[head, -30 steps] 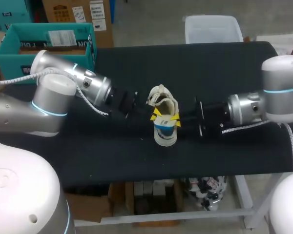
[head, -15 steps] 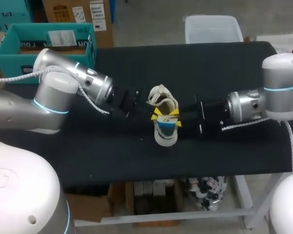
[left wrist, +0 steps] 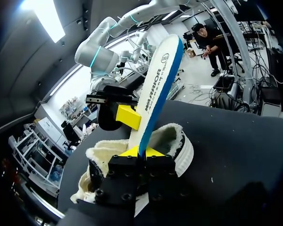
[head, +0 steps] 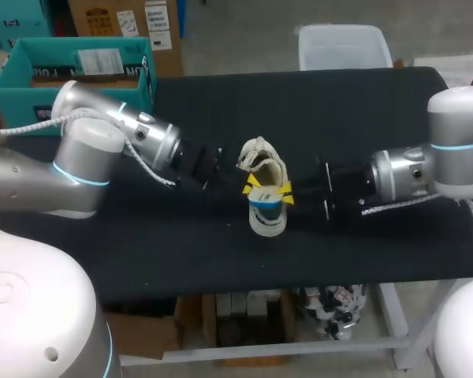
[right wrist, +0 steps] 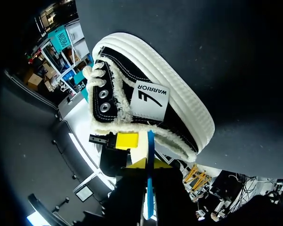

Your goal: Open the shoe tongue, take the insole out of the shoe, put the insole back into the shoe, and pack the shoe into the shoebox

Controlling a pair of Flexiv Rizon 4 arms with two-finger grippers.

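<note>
A black table (head: 339,118) fills the middle of the frame. A white-soled shoe (head: 266,220) lies at its centre. A teal box (head: 31,87) sits at its upper-left corner.

shoe (head: 262,161) roughly mid-desk (head: 363,110); insole (head: 266,214) out of the shoe, held upright just above it; can't tell if the two touch; left tool (left wrist: 141,151) sits left of the insole, right tool (right wrist: 150,163) right of it, facing each other; insole between the fingers of each tool, both fingers on it; tools just beside each other, only the insole between them; in each wrist view the shoe lies ahead of the tool, past the insole; shoebox (head: 31,79) at the far-left corner, behind the left arm, well apart from the shoe
</note>
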